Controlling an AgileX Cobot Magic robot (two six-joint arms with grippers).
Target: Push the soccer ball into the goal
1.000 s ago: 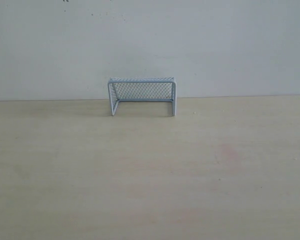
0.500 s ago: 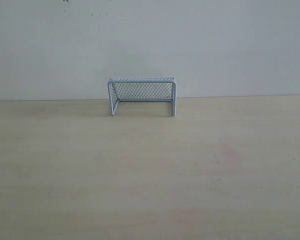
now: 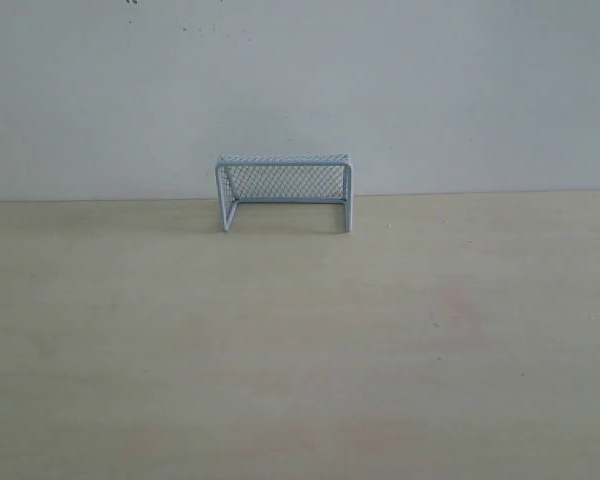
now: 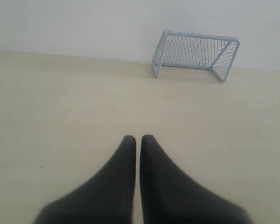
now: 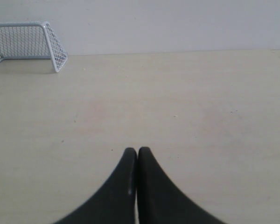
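Note:
The pale blue-white goal (image 3: 285,192) stands upright at the back of the table against the wall, its mouth facing forward. It also shows in the left wrist view as the goal (image 4: 194,54) and partly in the right wrist view as the goal (image 5: 25,42). No soccer ball shows in any view. My left gripper (image 4: 138,138) is shut with nothing between its black fingers, well short of the goal. My right gripper (image 5: 137,150) is also shut and empty, far from the goal. Neither gripper appears in the exterior view.
A pale wooden table (image 3: 300,340) runs back to a plain white wall (image 3: 300,80). A faint pinkish stain (image 3: 458,305) marks the wood right of centre.

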